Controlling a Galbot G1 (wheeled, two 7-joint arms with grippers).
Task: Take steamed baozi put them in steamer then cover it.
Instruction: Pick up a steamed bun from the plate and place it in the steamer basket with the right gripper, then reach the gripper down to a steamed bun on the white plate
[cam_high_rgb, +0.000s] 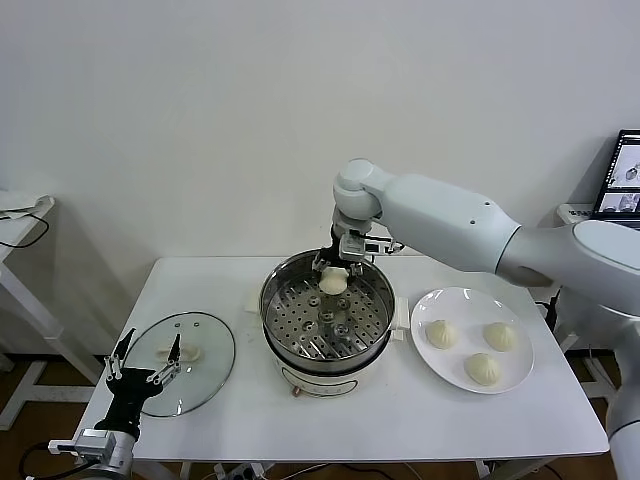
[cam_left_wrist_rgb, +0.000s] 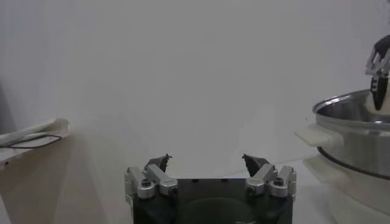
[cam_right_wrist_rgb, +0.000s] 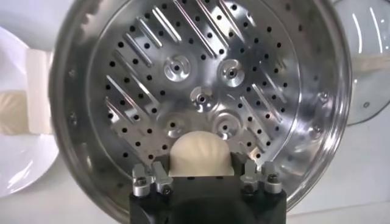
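While right end effector (cam_high_rgb: 333, 270) grips baozi (cam_high_rgb: 333, 284) over steamer (cam_high_rgb: 275, 300) | left end effector (cam_high_rgb: 146, 362) open | white table (cam_high_rgb: 400, 410), white wall.

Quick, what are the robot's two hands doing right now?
Left gripper: open, empty, above the glass lid.
Right gripper: shut on a bun, over the steamer.

A robotics lab or test room, not a home kitchen: a plain white worktop (cam_high_rgb: 400, 420) stands against a bare white wall (cam_high_rgb: 200, 100), a monitor (cam_high_rgb: 625, 175) glows at the right edge, and cables (cam_high_rgb: 25, 225) trail over a side table.
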